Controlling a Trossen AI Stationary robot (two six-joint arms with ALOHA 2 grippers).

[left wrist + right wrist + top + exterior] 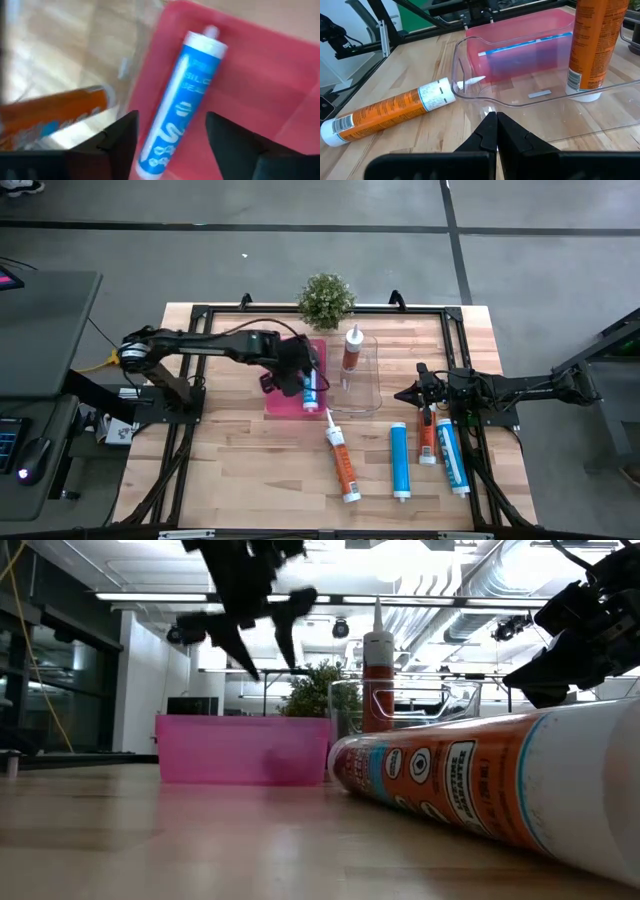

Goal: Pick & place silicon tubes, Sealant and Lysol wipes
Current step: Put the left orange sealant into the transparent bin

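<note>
Currently: blue silicone tube lying in the pink bin, left gripper open above it, best lifted straight clear; right gripper closed, empty, beside the clear tray from that bin.

Two dark, slim jointed arms; left arm carries a yellow cable at frame's left, each ending in black tapered fingers
</note>
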